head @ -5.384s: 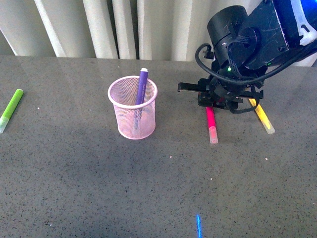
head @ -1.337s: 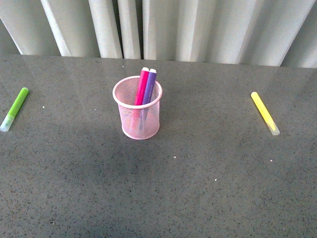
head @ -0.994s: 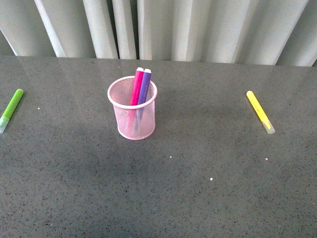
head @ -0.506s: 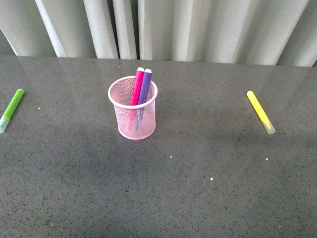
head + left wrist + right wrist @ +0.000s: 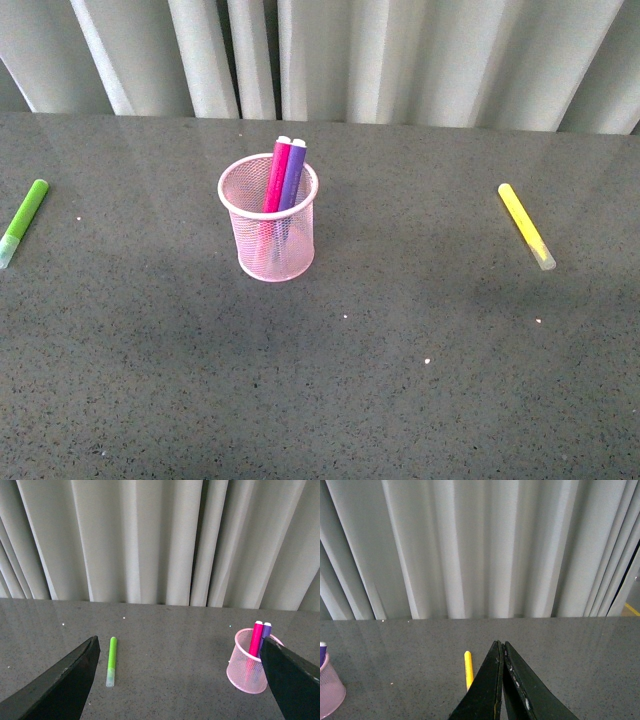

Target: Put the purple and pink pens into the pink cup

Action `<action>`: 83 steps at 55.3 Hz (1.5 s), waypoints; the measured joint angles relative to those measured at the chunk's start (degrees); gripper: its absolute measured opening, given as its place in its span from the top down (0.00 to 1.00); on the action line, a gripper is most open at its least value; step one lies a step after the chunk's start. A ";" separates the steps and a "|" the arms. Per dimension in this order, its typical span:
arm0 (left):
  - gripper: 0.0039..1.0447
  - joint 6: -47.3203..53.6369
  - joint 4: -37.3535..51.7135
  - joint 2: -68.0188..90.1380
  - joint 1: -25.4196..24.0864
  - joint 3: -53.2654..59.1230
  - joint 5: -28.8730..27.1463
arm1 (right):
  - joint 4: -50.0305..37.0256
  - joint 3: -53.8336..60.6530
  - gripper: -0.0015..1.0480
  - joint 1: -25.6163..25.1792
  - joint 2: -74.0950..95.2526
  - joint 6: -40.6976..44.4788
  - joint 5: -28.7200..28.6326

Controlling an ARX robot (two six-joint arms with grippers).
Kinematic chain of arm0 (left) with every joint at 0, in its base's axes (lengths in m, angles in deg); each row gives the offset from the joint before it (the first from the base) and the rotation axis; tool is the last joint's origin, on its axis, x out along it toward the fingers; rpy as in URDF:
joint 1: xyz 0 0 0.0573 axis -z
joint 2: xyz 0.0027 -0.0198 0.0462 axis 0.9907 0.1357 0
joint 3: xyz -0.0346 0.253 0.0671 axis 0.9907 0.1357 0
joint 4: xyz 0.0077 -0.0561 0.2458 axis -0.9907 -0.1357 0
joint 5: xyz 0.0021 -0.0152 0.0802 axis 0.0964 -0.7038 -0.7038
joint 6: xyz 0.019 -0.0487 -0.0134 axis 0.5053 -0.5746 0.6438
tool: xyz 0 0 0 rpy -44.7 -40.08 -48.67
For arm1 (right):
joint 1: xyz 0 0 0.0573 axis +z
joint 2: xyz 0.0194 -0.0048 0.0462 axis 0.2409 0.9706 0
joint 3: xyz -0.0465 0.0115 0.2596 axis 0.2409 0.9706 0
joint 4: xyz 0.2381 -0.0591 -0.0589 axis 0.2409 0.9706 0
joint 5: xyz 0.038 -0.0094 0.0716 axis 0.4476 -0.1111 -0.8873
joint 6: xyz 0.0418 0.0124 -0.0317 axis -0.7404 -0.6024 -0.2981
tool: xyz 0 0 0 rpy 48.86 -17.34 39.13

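Now I see the purple pen [image 5: 291,178] and pink pen [image 5: 276,177] standing in the pink cup [image 5: 272,247]. My left gripper [image 5: 175,680] is spread wide, my right gripper [image 5: 501,680] pinched empty. Any careless arm sweep could tip that light cup.

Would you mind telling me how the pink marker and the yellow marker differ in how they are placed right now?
The pink marker stands tilted inside the pink cup, its white tip poking above the rim; the yellow marker lies flat on the table, well to the cup's right. The pink one leans beside the purple marker; the yellow one lies alone. Both are short, thick highlighters, and no gripper touches either.
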 joint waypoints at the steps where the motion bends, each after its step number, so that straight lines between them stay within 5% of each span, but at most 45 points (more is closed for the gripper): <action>1: 0.06 0.00 0.00 0.00 0.00 0.00 0.02 | 0.68 0.00 0.97 0.00 -0.68 0.00 0.00; 57: 0.06 0.00 0.00 0.00 0.00 0.00 0.00 | 20.96 0.04 0.97 0.00 -21.64 -0.02 0.00; 64: 0.06 0.00 0.00 0.00 0.00 0.00 0.00 | 30.58 0.04 0.97 0.00 -29.68 -0.04 0.04; 83: 0.06 0.00 0.00 -0.02 0.00 0.00 0.00 | 30.91 0.02 0.91 0.00 -31.23 -0.04 0.02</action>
